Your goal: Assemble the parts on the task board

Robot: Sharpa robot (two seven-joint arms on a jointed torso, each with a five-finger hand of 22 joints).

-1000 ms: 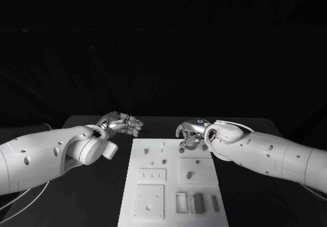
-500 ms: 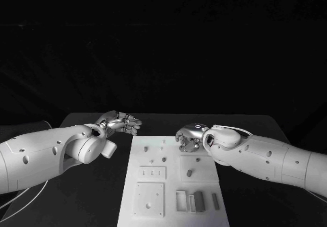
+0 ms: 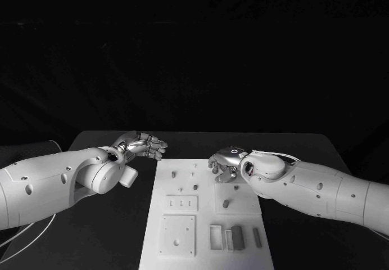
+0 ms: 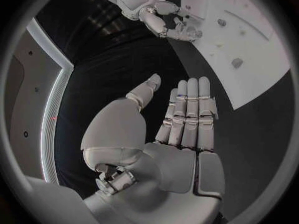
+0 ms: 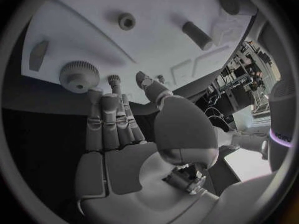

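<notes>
The white task board (image 3: 207,216) is seen lying mid-worktop (image 3: 300,146), small grey parts (image 3: 194,187) scattered across it. The right hand (image 3: 225,166) is held over the board's far right corner, fingers extended beside a toothed gear (image 5: 79,75) — nothing gripped. The left hand (image 3: 144,145) is kept off the board's far left corner, fingers straight, released.

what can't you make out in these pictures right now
- Head view: the right hand covers the far right part of the board; what lies beneath is hidden.
- Right wrist view: whether its fingers touch the gear is unclear.
- Head view: the small parts' shapes are too small to tell.
</notes>
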